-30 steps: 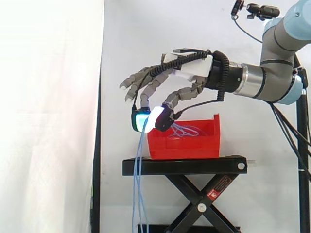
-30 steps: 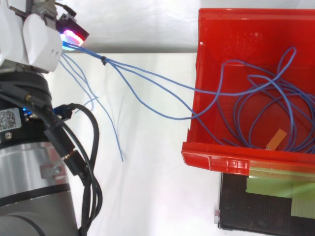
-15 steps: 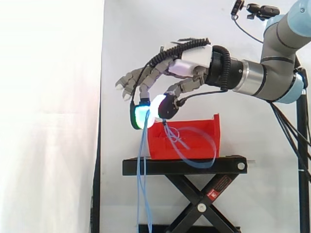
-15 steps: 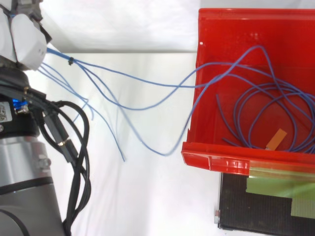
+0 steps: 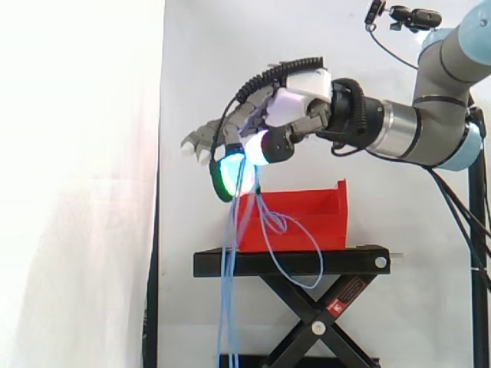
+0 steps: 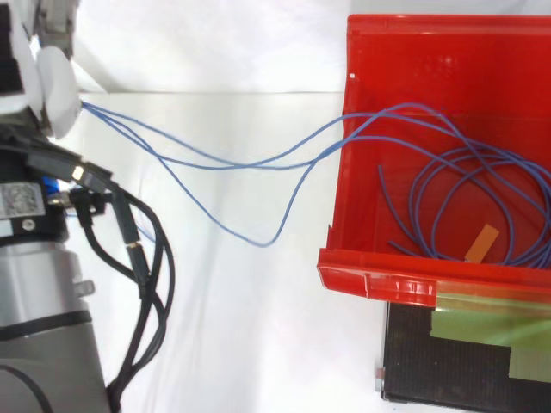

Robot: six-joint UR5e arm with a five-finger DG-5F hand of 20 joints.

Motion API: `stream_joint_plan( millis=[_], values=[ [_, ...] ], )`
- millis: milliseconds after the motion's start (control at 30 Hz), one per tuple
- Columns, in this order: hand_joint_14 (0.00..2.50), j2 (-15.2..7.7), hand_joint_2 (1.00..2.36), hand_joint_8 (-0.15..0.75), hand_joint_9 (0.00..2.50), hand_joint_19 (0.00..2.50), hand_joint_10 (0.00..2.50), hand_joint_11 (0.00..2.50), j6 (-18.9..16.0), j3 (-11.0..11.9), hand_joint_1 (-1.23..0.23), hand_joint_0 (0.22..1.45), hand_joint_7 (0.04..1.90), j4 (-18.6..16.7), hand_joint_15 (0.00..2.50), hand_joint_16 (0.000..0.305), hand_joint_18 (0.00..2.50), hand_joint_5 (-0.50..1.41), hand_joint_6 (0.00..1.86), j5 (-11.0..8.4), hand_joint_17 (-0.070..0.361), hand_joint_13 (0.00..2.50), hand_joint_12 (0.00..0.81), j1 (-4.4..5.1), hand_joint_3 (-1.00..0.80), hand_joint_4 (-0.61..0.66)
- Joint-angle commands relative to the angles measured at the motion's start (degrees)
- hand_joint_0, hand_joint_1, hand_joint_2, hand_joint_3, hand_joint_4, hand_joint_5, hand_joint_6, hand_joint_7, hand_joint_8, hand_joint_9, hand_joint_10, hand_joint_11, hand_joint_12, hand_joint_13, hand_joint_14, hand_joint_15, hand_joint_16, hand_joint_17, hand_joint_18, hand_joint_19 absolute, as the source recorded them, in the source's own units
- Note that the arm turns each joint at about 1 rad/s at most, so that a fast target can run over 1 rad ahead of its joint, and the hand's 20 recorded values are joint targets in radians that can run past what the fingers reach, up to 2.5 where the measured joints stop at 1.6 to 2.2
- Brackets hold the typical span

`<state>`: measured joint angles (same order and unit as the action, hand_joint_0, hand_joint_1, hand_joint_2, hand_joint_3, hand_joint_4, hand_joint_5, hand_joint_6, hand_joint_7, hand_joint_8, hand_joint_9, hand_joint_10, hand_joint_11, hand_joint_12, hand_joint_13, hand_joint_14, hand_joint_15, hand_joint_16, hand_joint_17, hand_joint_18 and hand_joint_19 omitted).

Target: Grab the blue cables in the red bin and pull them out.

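Pinching high up there, the hand (image 5: 288, 115) hovers out beside the red bin (image 5: 307, 222), glowing fingertips (image 5: 227, 172) clamped together on the blue cables (image 6: 215, 163). It holds them high, I'd say, so the strands clear the bin wall: some hang loose past the black stand (image 5: 291, 263), others run back over the rim. Several loops lie coiled on the bin floor — so by my reckoning the pull is only part done.

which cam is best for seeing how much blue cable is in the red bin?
Top view: it looks down into the red bin, so the blue cables looped on its floor are plain. The side view's bin wall hides those; there strands hang from the hand past the black stand.
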<state>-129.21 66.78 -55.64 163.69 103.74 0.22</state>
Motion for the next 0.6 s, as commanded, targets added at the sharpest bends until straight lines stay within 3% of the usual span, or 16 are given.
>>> stream_joint_plan(
  millis=[0, 67, 133, 367, 567],
  values=[
    [0.01, 0.01, 1.00, 0.261, 0.80, 0.52, 0.02, 0.59, -3.02, -2.45, -0.76, 0.88, 0.74, -2.76, 0.40, 0.037, 0.35, 1.01, 0.01, -0.99, 0.084, 0.51, 0.289, 0.04, -1.00, 0.21],
    [0.02, 0.01, 1.00, 0.261, 0.80, 0.52, 0.02, 0.59, -3.37, -2.72, -0.76, 0.88, 0.74, -3.38, 0.40, 0.037, 0.35, 1.01, 0.00, -1.08, 0.084, 0.50, 0.289, 0.13, -1.00, 0.22],
    [0.01, 0.01, 1.00, 0.261, 0.80, 0.52, 0.02, 0.60, -5.83, -3.24, -0.76, 0.88, 0.74, -5.57, 0.40, 0.037, 0.35, 1.01, 0.00, -1.52, 0.084, 0.51, 0.289, 0.13, -1.00, 0.21],
    [0.01, -0.08, 1.00, 0.260, 0.80, 0.52, 0.02, 0.61, -11.98, -3.24, -0.76, 0.88, 0.74, -5.93, 0.40, 0.037, 0.35, 1.01, 0.01, -1.52, 0.084, 0.50, 0.288, 0.13, -1.00, 0.21],
    [0.01, -0.08, 1.00, 0.260, 0.80, 0.52, 0.02, 0.60, -12.60, -3.24, -0.76, 0.88, 0.74, -5.66, 0.40, 0.037, 0.35, 1.01, 0.01, -1.61, 0.084, 0.51, 0.288, 0.13, -1.00, 0.21]
  ],
)
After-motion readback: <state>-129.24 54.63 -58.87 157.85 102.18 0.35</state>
